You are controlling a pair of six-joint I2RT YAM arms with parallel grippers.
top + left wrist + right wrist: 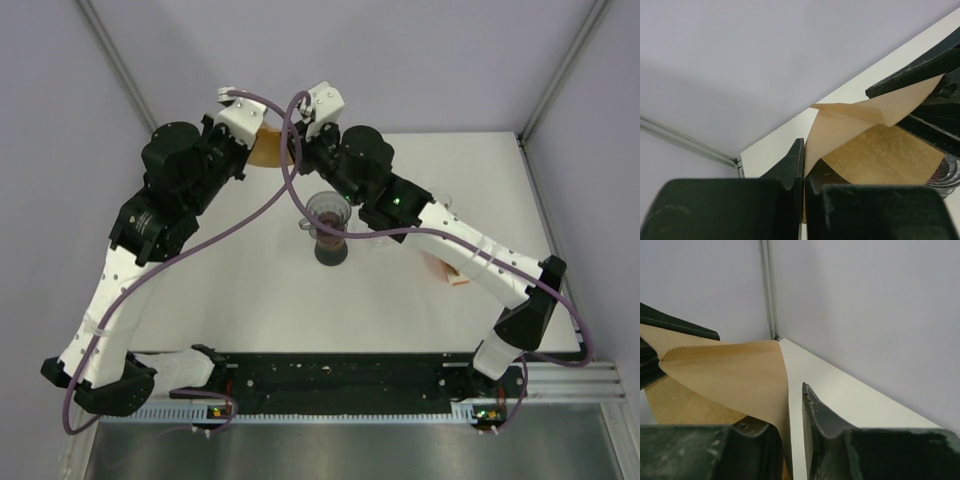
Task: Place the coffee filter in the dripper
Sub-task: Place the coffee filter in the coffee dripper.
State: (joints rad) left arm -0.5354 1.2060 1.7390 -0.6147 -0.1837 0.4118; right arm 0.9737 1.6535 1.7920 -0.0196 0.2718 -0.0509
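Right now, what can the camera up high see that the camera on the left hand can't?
Only the high camera shows the left arm and right arm from base to wrist, the whole dripper on a dark base, and a pinkish thing beside the right arm. Only the left wrist camera shows the left gripper pinching the coffee filter's edge, and its crimped seam up close. Both show the brown filter, the white table and some dripper glass.

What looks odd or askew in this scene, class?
The filter is bent out of shape. Its crimped seam folds over in a sharp crease between the left gripper and the right gripper. It is up in the air beyond the dripper, not in it. No spill shows.
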